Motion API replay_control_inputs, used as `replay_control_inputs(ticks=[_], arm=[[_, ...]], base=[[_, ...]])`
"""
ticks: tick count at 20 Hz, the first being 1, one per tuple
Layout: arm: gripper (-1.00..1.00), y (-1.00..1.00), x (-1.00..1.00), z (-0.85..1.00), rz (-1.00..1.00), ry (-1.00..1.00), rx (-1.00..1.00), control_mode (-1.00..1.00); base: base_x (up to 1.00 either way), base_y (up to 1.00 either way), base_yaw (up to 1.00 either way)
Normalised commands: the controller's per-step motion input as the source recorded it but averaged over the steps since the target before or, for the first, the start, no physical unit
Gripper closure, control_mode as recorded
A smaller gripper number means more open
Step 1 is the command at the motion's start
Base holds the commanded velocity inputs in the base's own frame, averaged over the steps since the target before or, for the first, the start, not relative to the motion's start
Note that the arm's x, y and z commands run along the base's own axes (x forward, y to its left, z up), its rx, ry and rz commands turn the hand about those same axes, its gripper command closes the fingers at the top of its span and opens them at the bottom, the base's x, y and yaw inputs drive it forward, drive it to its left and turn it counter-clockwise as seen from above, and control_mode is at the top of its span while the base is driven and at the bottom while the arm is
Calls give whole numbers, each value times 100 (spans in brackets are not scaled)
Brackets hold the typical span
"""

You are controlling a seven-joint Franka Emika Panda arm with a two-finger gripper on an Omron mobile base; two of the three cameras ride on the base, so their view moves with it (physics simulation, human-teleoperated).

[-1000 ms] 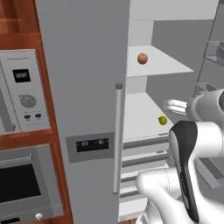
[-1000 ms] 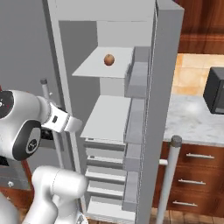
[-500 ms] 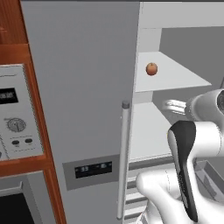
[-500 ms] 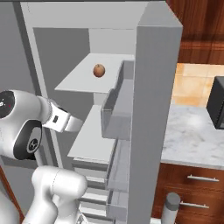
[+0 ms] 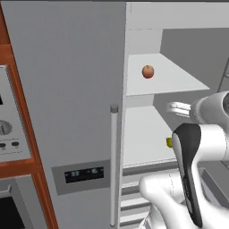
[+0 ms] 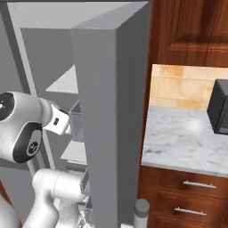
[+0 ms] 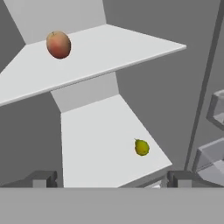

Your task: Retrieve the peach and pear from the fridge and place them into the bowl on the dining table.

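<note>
No legible text. Fridge (image 5: 67,89) display panel (image 5: 84,173) shows faint light marks, too small to read; oven dial (image 5: 3,127) markings blurred.

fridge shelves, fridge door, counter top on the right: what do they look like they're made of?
Fridge shelves: flat matte white, no see-through edge, so probably plastic or painted board rather than glass.
Fridge door: uniform matte grey with no grain or reflections; looks like painted or brushed metal, hard to say which.
Counter top: white-grey veined pattern with a soft sheen, apparently marble or a marble-look stone.
</note>
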Motion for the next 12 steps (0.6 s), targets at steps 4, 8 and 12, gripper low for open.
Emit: replay_control_inputs(ticks=[4, 8, 12], arm=[[-100, 0, 0, 0, 0, 0, 0, 100], [-100, 0, 21, 0, 0, 1, 0, -100], [-100, 0, 20, 0, 10, 1, 0, -100]], base=[[58, -3, 7], [23, 0, 1], [0, 0, 0]])
